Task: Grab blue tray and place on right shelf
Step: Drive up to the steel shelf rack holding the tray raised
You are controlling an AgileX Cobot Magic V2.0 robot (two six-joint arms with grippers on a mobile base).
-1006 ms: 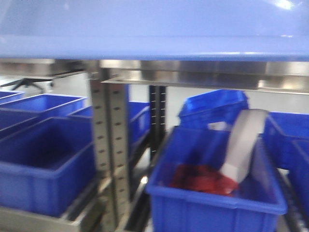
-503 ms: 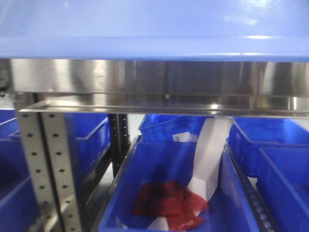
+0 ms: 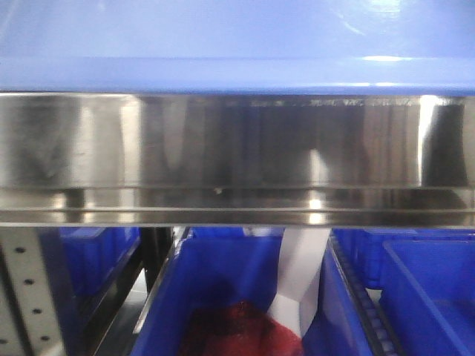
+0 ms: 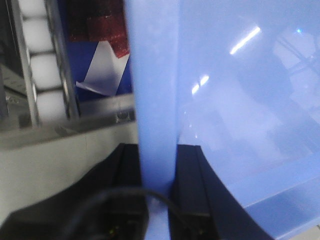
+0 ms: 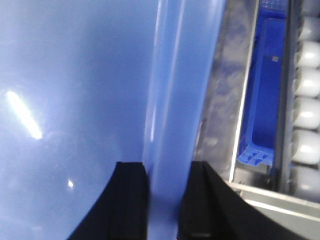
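Front-facing view: the blue tray fills the top of the frame, its edge just above the shiny steel front rail of the right shelf; whether they touch cannot be told. Under the rail, a deep blue bin holds red material and a tilted white sheet.

Left wrist view: the left hand is clenched on the tray's rim, one black finger on each side.

Right wrist view: the right hand grasps the tray's rim likewise, with white rollers at the right.
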